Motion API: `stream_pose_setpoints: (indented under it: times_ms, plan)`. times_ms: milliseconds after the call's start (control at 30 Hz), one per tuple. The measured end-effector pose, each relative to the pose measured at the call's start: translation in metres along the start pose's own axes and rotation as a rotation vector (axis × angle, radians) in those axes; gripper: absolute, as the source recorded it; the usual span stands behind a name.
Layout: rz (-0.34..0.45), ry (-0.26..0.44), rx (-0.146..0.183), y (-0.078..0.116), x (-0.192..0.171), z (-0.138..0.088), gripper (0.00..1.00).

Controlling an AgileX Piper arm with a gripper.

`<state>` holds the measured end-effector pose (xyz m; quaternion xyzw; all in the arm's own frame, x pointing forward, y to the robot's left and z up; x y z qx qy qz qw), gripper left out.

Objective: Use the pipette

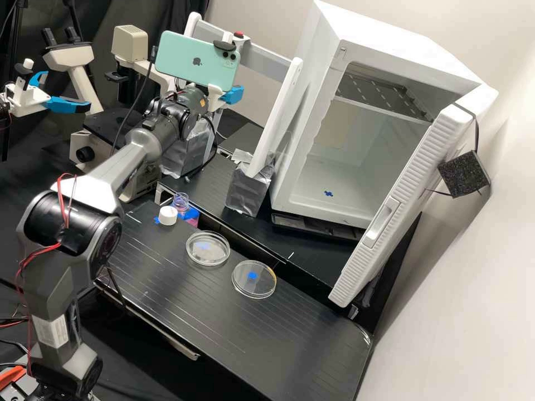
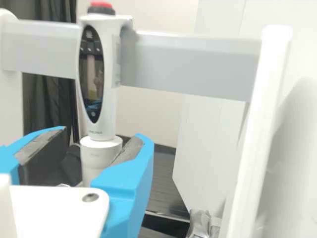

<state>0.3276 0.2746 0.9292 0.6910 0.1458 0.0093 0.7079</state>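
Observation:
In the high view my gripper (image 1: 233, 94) is at the white pipette rack behind the bench, partly hidden by the phone on the arm. The pipette's red-topped end (image 1: 238, 36) rises just above the phone. The wrist view has the pipette (image 2: 110, 94) hanging upright from the rack's grey crossbar, its dark display facing the camera. My gripper (image 2: 91, 144) stands open there, level with the pipette's lower white collar. The collar is nearer one finger, with a gap to the other; contact cannot be told. The pipette's lower end is hidden behind the fingers.
The rack's white post (image 2: 260, 134) stands beside the gripper. On the bench are two clear dishes (image 1: 208, 257) (image 1: 267, 291), a white cap (image 1: 168, 216) and an uncapped bottle (image 1: 191, 215). A white open-doored incubator (image 1: 301, 139) stands behind; a microscope (image 1: 83, 103) is at the left.

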Motion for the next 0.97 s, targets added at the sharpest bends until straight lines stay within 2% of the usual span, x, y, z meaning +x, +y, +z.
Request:
stream_pose_setpoints:
  times_ms: [33, 67, 100, 267, 367, 467, 667, 800, 967]
  plan:
    - [0.008, 0.012, -0.01, -0.001, -0.005, 0.0, 1.0]
    - [0.025, 0.027, -0.001, 0.0, -0.012, -0.001, 1.0]
    - [0.056, 0.045, 0.015, -0.001, -0.023, 0.0, 1.0]
    - [0.221, 0.101, 0.02, -0.002, -0.067, 0.01, 1.0]
    - [0.338, 0.117, 0.02, -0.008, -0.09, 0.024, 1.0]
    - [0.424, 0.12, 0.01, -0.02, -0.108, 0.042, 1.0]
    - [0.511, 0.104, -0.021, -0.047, -0.123, 0.075, 1.0]
    - [0.55, 0.147, 0.0, -0.064, -0.129, 0.095, 1.0]
    - [0.561, 0.179, 0.058, -0.078, -0.132, 0.116, 1.0]
